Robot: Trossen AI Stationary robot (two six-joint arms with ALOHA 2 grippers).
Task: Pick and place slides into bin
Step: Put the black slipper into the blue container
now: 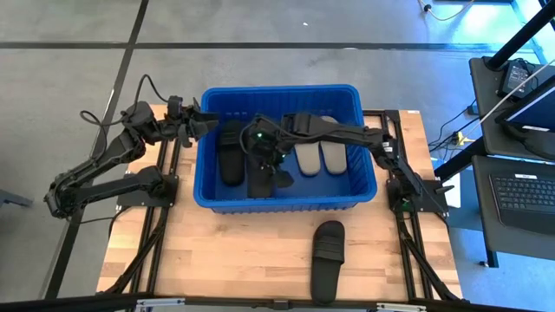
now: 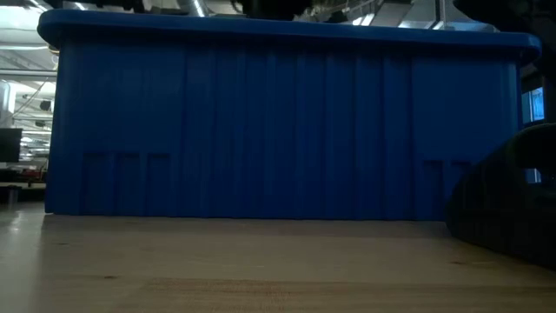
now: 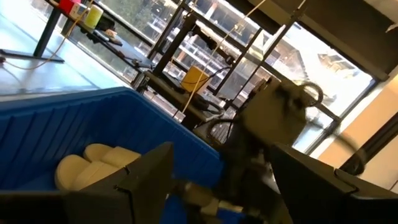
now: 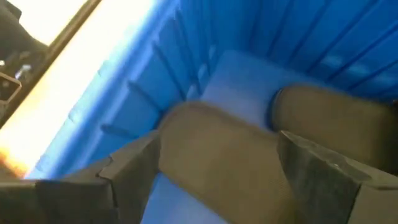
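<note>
Counter (image 1: 234,260): light wood top carrying the bin and 1 loose slide; both arm bases stand at its sides.
Bin (image 1: 360,185): large blue tub at the counter's middle, filling most of the low view as a ribbed wall.
Slides in bin: 2 off-white slides (image 1: 318,156) lie side by side in the right half; a black slide (image 1: 230,152) lies in the left half, with a second black slide (image 1: 261,180) beside it under the right arm's wrist. No more can be counted from above.
Slide left outside (image 1: 328,258): 1 black slide on the counter in front of the bin, just right of centre, well apart from both grippers. Its long axis runs front to back, roughly square to the bin's near wall.
Right gripper (image 1: 269,156): reaches over the bin's interior, low above the black slides; the fingers (image 4: 130,165) stand apart with nothing clamped, a slide's rounded shape showing between them.
Left gripper (image 1: 201,123): waits at the bin's left rim, fingers (image 3: 149,171) apart and empty.
Key relation: the outside slide lies toward the counter's front, on the right arm's side, so the right arm looks the nearer; I judge it must clear the near wall first, then close across the slide's narrow width.
</note>
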